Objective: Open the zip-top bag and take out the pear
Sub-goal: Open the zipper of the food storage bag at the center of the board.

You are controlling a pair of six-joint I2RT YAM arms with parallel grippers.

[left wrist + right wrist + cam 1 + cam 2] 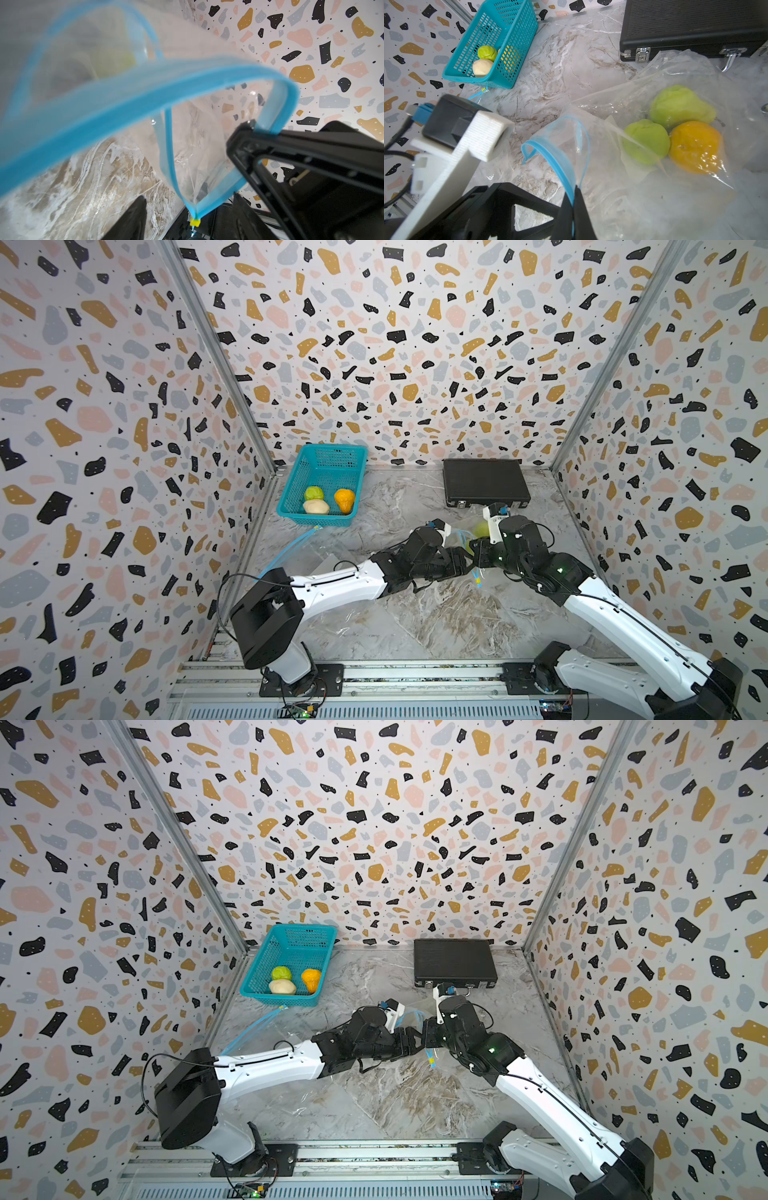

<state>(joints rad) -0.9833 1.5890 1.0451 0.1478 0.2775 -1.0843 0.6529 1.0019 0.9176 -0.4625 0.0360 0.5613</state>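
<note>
The right pincer (573,199) pinches the zip-top bag's (612,187) blue strip (560,166); the left pincer (188,199) stands spread. The pear (681,106) lies inside the bag, at six o'clock of the black case (695,25).

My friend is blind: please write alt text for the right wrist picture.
The black tool pinches the blue zip strip of a clear zip-top bag holding a green pear, another green fruit and an orange one. Behind: teal basket, black case.

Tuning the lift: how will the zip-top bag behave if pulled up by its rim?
Likely floppy: the zip-top bag film is crumpled and its blue zip strip curls. Probably end-heavy: three fruits bunch far from the rim. Glossy film may slip.
</note>
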